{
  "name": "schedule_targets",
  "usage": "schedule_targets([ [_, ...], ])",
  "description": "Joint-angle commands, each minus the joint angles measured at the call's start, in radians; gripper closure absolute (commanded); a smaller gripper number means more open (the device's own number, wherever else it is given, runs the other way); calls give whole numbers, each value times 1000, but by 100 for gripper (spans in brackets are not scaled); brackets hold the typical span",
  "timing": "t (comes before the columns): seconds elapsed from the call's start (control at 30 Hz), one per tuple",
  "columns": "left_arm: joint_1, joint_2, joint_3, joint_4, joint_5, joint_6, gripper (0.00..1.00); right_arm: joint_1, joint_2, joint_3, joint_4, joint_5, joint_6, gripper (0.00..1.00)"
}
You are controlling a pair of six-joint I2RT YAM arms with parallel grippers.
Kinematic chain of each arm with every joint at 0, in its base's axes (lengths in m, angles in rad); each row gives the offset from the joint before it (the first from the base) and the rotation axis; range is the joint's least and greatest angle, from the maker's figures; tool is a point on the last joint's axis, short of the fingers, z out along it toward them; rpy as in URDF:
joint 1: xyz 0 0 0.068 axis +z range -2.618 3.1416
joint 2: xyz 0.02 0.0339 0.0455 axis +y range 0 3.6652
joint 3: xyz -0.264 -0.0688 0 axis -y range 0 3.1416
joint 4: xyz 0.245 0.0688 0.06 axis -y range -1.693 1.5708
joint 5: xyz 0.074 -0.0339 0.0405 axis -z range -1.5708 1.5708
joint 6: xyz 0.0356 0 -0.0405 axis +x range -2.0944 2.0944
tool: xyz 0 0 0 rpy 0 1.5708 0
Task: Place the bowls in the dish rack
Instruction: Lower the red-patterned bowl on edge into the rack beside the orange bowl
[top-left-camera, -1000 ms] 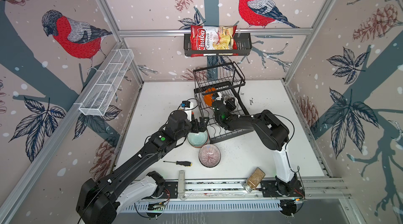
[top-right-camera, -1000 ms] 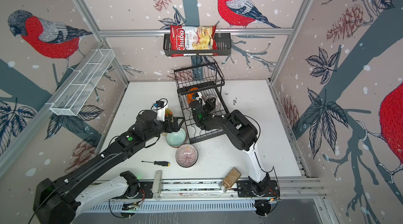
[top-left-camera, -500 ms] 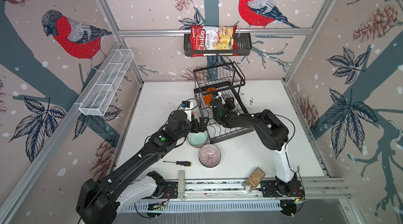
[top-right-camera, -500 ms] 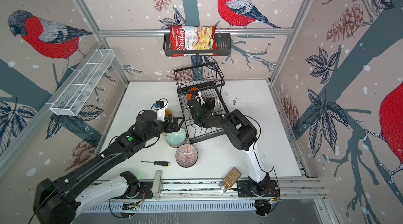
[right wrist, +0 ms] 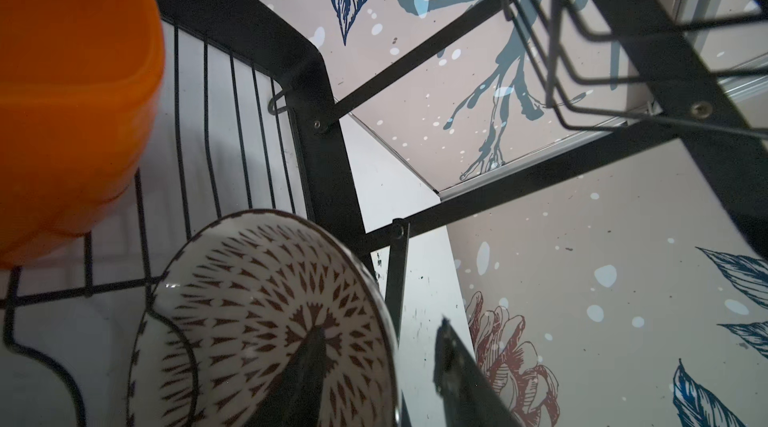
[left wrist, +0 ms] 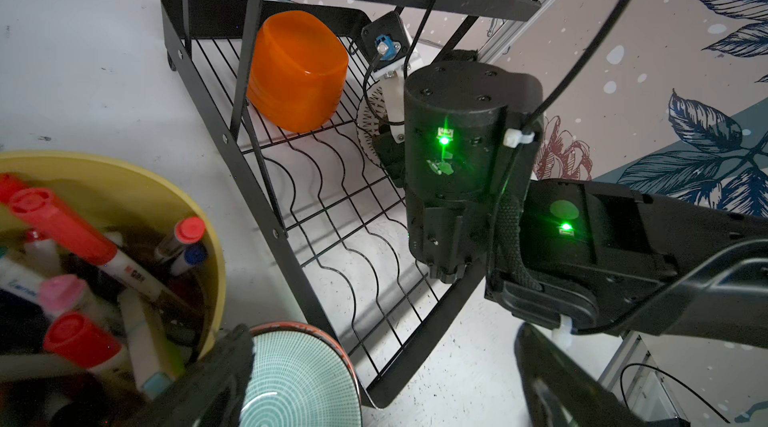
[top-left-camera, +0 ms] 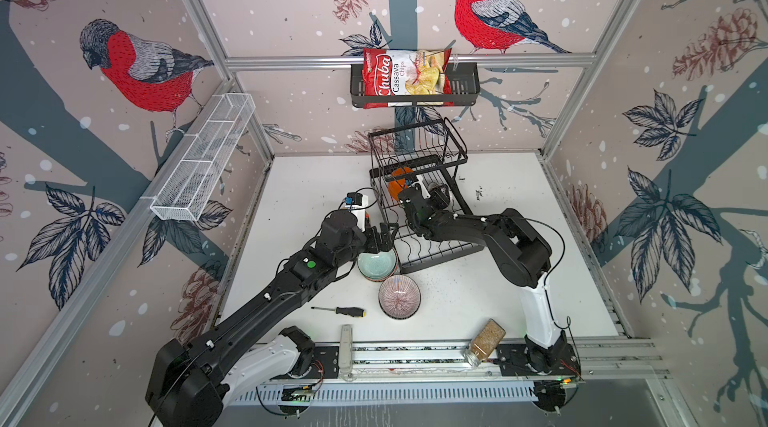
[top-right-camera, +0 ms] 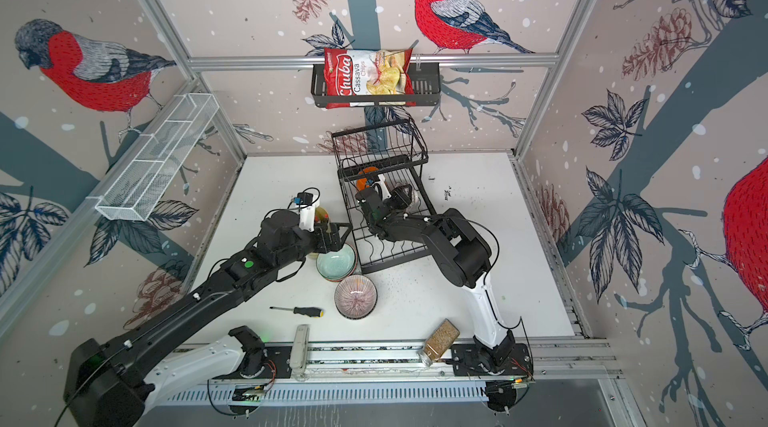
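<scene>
The black wire dish rack [top-left-camera: 440, 256] stands at mid-table, and the orange bowl [top-left-camera: 399, 179] leans in the back of its lower tray. Beside it a white-black lattice bowl [right wrist: 249, 300] stands tilted on the wavy wires. My right gripper [right wrist: 380, 329] straddles that bowl's rim, open, one finger inside and the other clear of the outside. Left of the rack, a pale teal bowl [top-left-camera: 376, 265] is nested in a red-rimmed bowl [left wrist: 332, 346]. My left gripper [left wrist: 380, 366] hovers wide open just above it. A pink-striped bowl [top-left-camera: 400, 295] sits nearer the front.
A yellow cup of markers [left wrist: 199, 213] stands close by the left gripper and the rack's corner. A screwdriver [top-left-camera: 340, 311] and a lying jar of grains [top-left-camera: 484, 339] are near the front edge. The rack's upper basket [top-left-camera: 415, 142] overhangs the right gripper.
My right gripper's jaws have parted and let go of the lattice bowl's rim, leaving the bowl in the lower tray. The left arm has held still.
</scene>
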Motion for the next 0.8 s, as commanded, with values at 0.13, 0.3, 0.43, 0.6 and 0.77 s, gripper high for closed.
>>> schedule_targets([
  [0.13,2,6,10,20,8,9,3,2,-34,28,-99,-39,126,50],
  [0.3,3,8,15,14,3,12,3,2,-63,38,-170,-75,200,50],
  [0.43,3,9,17,10,1,13,3,6,-105,35,-223,-121,271,50],
  [0.6,4,11,14,6,-3,10,3,12,-146,17,-282,-171,354,50],
  [0.77,4,11,11,-1,-8,5,3,27,-188,-20,-315,-203,423,50],
])
